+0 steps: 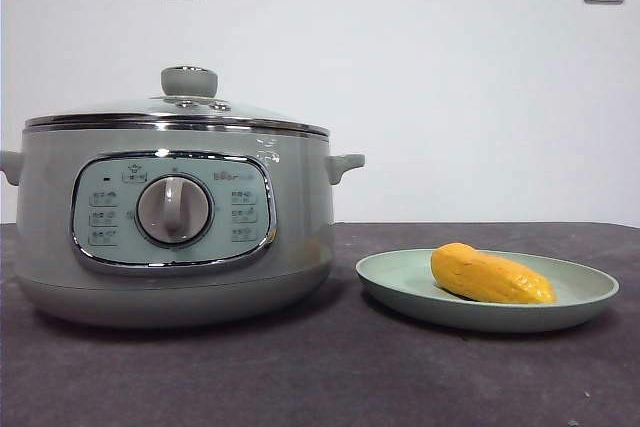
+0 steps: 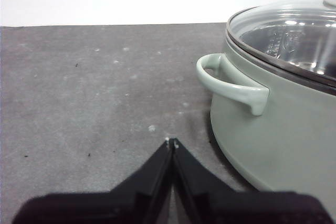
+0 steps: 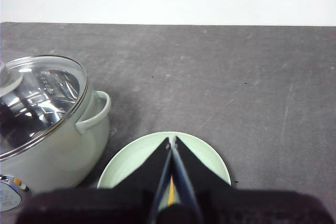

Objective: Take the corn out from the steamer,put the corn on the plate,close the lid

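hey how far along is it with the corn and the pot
It looks finished. The corn lies on the plate, and the lid sits closed on the pot. Nothing is in hand: the left hand is shut over bare table beside the pot, the right hand shut above the plate. Nothing visible is left.

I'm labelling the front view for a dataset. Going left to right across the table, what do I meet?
The steamer with the lid closed on top → the plate, farther right → the corn lying on the plate.
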Tool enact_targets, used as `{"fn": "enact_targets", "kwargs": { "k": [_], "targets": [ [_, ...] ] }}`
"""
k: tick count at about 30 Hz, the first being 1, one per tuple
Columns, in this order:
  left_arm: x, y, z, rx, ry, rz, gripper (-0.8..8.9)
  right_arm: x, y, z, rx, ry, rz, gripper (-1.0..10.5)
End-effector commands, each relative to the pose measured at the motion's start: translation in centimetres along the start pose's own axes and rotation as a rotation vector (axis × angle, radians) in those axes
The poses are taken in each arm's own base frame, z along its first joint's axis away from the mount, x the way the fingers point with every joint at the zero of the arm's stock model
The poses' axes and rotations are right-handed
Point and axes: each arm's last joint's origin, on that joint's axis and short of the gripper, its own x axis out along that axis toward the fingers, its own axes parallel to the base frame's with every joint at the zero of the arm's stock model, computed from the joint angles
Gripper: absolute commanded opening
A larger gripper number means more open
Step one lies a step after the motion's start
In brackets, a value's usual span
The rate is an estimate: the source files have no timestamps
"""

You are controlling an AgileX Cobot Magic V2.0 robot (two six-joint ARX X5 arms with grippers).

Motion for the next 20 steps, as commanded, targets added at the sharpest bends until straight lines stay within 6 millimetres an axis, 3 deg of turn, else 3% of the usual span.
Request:
{"fn": "enact_targets", "kwargs": {
  "k": [1,13,20],
  "targets": [
    [0.1,0.0,-0.4,-0.003,0.007,0.007,-0.03,0.1,0.0,-0.2,0.009,0.003,0.0,0.0],
    [0.1,0.0,-0.4,-0.003,0.007,0.007,-0.03,0.1,0.0,-0.3,0.007,0.007,0.0,0.0],
    [0.1,0.0,-0.4,-0.003,0.007,0.007,-0.03,-1.7,-1.4,-1.3,-0.078,-0.059,-0.086,0.0]
  ]
}}
